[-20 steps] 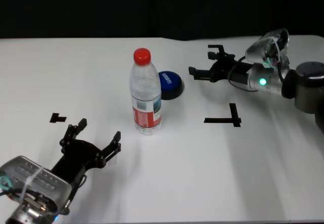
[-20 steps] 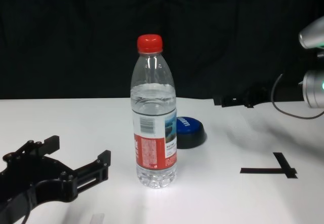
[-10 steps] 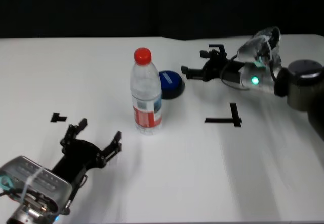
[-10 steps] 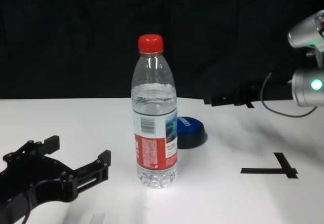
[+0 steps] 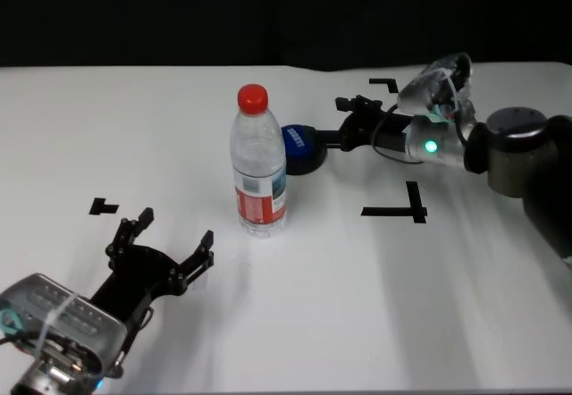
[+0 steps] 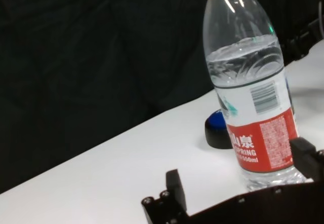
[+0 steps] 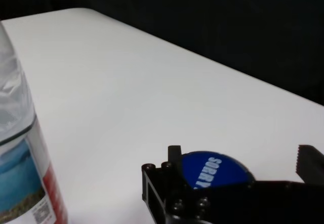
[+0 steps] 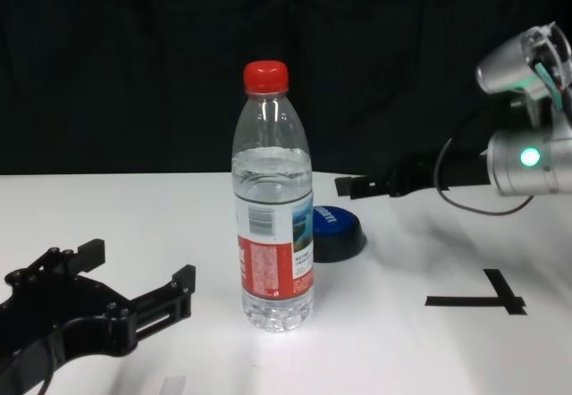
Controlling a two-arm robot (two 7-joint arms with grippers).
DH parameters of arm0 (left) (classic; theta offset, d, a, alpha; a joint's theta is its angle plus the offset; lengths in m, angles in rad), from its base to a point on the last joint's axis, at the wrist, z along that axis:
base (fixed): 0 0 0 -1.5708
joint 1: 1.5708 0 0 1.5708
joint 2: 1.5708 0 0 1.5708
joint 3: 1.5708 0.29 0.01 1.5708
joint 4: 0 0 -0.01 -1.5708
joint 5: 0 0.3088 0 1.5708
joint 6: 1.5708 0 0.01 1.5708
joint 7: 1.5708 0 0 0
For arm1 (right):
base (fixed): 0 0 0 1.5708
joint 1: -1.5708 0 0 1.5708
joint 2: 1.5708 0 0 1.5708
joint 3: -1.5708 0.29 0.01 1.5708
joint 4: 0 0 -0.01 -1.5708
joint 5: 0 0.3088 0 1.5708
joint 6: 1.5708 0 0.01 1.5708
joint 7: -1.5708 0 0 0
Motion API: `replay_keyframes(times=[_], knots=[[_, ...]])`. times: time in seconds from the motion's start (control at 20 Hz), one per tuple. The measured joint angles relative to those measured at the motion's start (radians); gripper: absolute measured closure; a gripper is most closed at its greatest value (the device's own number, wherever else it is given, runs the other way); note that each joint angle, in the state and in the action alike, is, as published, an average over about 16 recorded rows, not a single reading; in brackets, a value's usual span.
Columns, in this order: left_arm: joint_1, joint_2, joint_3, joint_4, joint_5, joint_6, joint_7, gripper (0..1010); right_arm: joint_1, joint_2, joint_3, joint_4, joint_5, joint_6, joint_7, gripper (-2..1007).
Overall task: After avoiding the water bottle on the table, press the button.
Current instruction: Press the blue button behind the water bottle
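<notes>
Here the right pincer (image 5: pixel 349 120), open and empty, hovers just right of the button (image 5: pixel 299 147), which sits behind the bottle (image 5: pixel 258 164) on the surface (image 5: pixel 295 306); the left pincer (image 5: pixel 170 243) rests open, near-left.

A black backdrop (image 5: pixel 179 11) (plain, dark) fills the rear.

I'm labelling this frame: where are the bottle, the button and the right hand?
bottle (image 5: pixel 259 200): head view, red label.
button (image 8: pixel 334 221): chest view, blue top.
right hand (image 5: pixel 350 123): head view, between its fingertips, just beside the button.
</notes>
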Motion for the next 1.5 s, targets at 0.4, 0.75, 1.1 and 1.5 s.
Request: replay_keyframes(times=[0.4, 0.75, 1.1, 1.5], knots=[[0.000, 0.000, 0.000, 0.000, 0.000, 0.000, 0.000, 7, 0.021, -0.029, -0.009, 0.064, -0.018, -0.022, 0.001, 2], [0.000, 0.000, 0.000, 0.000, 0.000, 0.000, 0.000, 7, 0.036, -0.050, -0.004, 0.120, -0.039, -0.046, -0.008, 2], [0.000, 0.000, 0.000, 0.000, 0.000, 0.000, 0.000, 7, 0.054, -0.074, 0.010, 0.173, -0.066, -0.069, -0.037, 2], [0.000, 0.000, 0.000, 0.000, 0.000, 0.000, 0.000, 7, 0.057, -0.090, 0.026, 0.178, -0.106, -0.065, -0.103, 2]])
